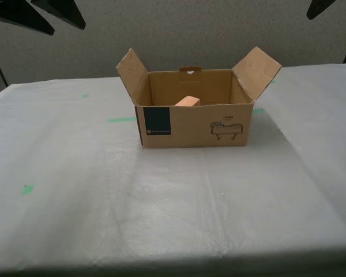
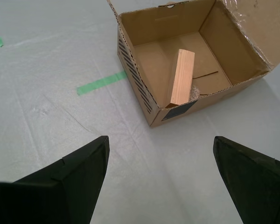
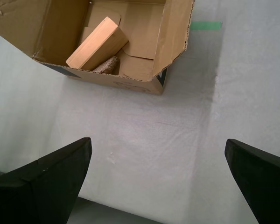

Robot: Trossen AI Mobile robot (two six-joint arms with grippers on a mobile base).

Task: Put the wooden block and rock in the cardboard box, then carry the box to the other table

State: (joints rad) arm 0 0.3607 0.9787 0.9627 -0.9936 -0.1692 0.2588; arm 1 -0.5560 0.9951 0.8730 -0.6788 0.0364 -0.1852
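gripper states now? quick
My first gripper: open, holding nothing, above the table short of the cardboard box.
My second gripper: open, holding nothing, also off the box.

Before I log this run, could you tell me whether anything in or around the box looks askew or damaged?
Only the wooden block: it lies tilted inside the cardboard box, one end propped on the rock. Nothing looks spilled or damaged; both grippers hang open and clear.
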